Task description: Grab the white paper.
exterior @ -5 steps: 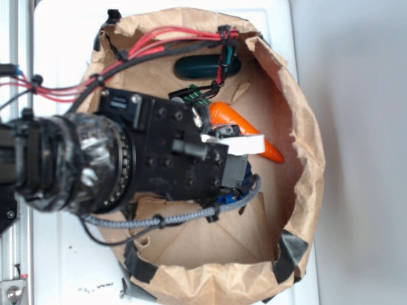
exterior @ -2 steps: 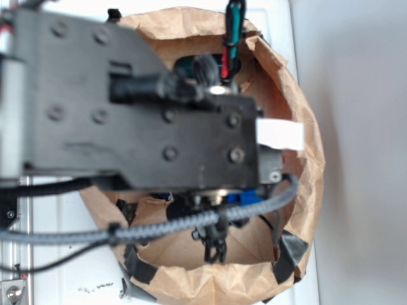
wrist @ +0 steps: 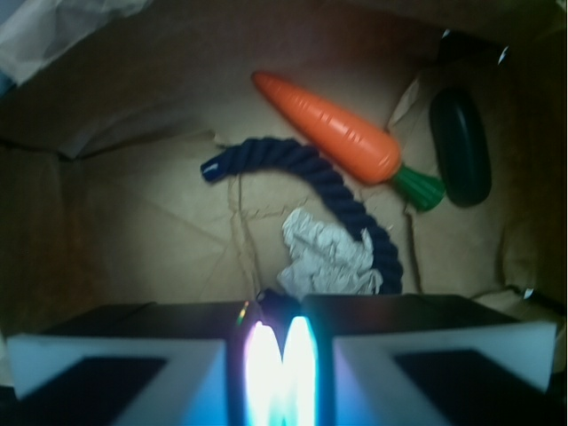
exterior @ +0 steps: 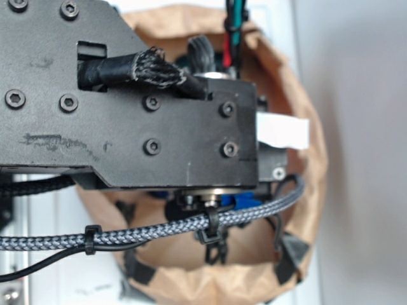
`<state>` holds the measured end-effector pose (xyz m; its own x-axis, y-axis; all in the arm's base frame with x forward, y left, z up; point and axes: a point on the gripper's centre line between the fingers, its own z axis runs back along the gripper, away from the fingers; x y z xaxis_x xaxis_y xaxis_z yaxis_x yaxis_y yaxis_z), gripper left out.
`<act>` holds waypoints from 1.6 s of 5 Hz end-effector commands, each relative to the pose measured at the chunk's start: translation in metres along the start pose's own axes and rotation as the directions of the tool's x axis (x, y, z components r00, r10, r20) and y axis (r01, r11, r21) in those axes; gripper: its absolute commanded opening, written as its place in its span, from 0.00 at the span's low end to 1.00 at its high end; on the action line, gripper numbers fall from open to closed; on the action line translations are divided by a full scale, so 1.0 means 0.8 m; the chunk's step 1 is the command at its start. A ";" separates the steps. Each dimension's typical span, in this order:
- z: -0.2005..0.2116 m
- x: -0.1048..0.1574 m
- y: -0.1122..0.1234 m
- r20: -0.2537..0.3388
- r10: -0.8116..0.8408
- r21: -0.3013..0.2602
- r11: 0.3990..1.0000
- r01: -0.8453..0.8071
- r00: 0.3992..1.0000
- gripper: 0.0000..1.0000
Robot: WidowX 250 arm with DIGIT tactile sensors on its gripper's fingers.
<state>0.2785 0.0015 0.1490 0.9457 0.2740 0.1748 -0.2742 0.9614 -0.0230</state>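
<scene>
One second ago my arm sat low inside the brown bag [exterior: 311, 190]; now it fills the exterior view, lifted clear. My tool [wrist: 279, 355] looks pressed together and empty, while the white paper [wrist: 324, 257] lies on the bag floor beside the blue rope [wrist: 346, 200], ungrabbed.

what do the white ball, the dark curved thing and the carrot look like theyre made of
White paper: crumpled paper, matte, sharp wrinkles. Rope: twisted navy fibre, visible spiral strands. Carrot: likely smooth plastic or rubber, slight sheen, moulded ridges.
</scene>
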 end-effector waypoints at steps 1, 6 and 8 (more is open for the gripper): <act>-0.042 -0.004 0.016 0.144 -0.067 0.047 0.997 0.061 0.987 1.00; -0.137 0.003 0.008 0.066 -0.079 0.192 0.979 0.065 0.995 1.00; -0.140 -0.007 0.017 0.070 -0.118 0.196 0.975 0.102 0.991 1.00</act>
<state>0.2885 0.0099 0.0308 0.9587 0.1666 0.2305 -0.2121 0.9587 0.1893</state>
